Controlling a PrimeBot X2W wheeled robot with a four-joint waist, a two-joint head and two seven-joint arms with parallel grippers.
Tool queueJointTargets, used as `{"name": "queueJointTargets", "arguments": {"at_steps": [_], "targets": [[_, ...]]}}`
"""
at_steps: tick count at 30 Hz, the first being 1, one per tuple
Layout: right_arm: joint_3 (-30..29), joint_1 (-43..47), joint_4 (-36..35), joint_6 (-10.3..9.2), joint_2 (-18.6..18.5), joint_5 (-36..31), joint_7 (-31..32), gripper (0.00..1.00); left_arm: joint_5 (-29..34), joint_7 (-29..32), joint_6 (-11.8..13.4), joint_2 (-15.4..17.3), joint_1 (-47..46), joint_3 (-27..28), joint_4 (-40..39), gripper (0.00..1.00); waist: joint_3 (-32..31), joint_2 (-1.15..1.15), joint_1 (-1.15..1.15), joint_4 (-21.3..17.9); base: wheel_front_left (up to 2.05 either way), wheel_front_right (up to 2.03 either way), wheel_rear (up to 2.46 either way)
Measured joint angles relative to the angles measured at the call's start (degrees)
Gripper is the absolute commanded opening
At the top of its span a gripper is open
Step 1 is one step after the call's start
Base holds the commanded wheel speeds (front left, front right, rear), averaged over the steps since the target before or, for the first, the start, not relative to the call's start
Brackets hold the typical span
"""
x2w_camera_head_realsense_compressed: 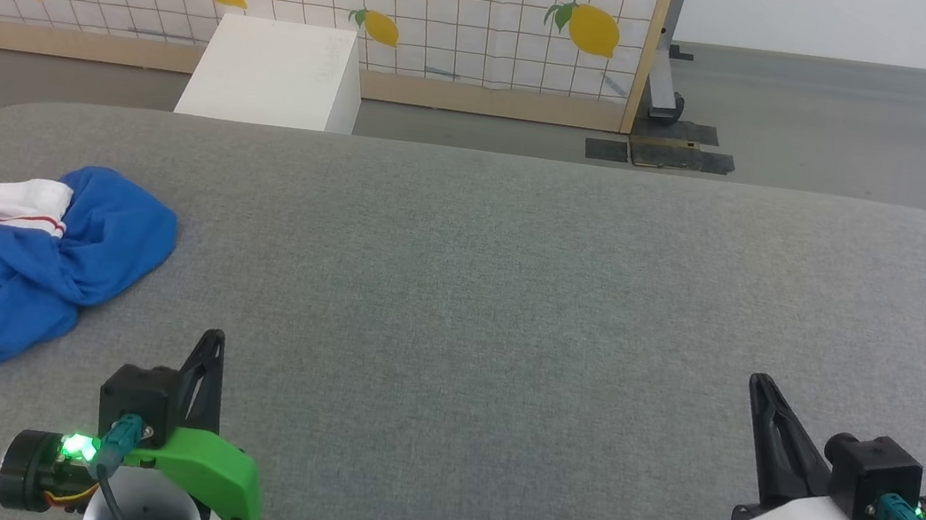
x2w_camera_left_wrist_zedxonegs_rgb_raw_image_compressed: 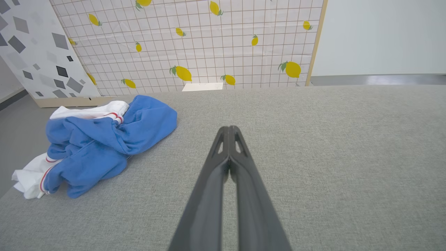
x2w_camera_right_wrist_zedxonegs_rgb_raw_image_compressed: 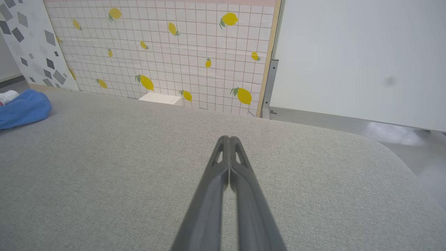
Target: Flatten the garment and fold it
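Nearest the robot, both pairs of fingers hover above the table [x2w_camera_head_realsense_compressed: 517,258]. Left fingers [x2w_camera_left_wrist_zedxonegs_rgb_raw_image_compressed: 205,195]: closed tip to tip, holding nothing, touching nothing. Right fingers [x2w_camera_right_wrist_zedxonegs_rgb_raw_image_compressed: 209,202]: likewise closed and empty, well apart from the work. Further out, at the table's left edge, the garment [x2w_camera_head_realsense_compressed: 25,256] lies in a crumpled heap, blue cloth bunched over white sleeves, near the left fingers but clear of them. Assessment: task not begun; flattening and every fold are outstanding. Beyond the table stands a white box [x2w_camera_head_realsense_compressed: 277,74].
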Motion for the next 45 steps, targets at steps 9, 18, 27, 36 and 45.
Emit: {"name": "queueJointTargets", "arguments": {"at_steps": [9,18,27,36,45], "targets": [[0.0,0.0,0.0,0.00,0.0,0.0,0.0,0.00,0.0,0.0,0.0,0.0,0.0,0.0,0.0,0.00,0.0,0.00,0.00,0.0,0.00,0.00,0.00],[0.0,0.0,0.0,0.00,0.0,0.0,0.0,0.00,0.0,0.0,0.0,0.0,0.0,0.0,0.0,0.00,0.0,0.00,0.00,0.0,0.00,0.00,0.00],[0.0,0.0,0.0,0.00,0.0,0.0,0.0,0.00,0.0,0.0,0.0,0.0,0.0,0.0,0.0,0.00,0.0,0.00,0.00,0.0,0.00,0.00,0.00],[-0.1,0.0,0.0,0.00,0.0,0.0,0.0,1.00,-0.3,0.0,0.0,0.0,0.1,-0.1,0.0,1.00,0.0,0.00,0.00,0.0,0.00,0.00,0.00],[-1.0,0.1,-0.1,0.00,0.0,0.8,-0.6,1.00,-0.5,-0.7,0.5,0.0,0.1,-0.6,0.0,1.00,0.1,0.00,0.00,0.0,0.00,0.00,0.00]]}}
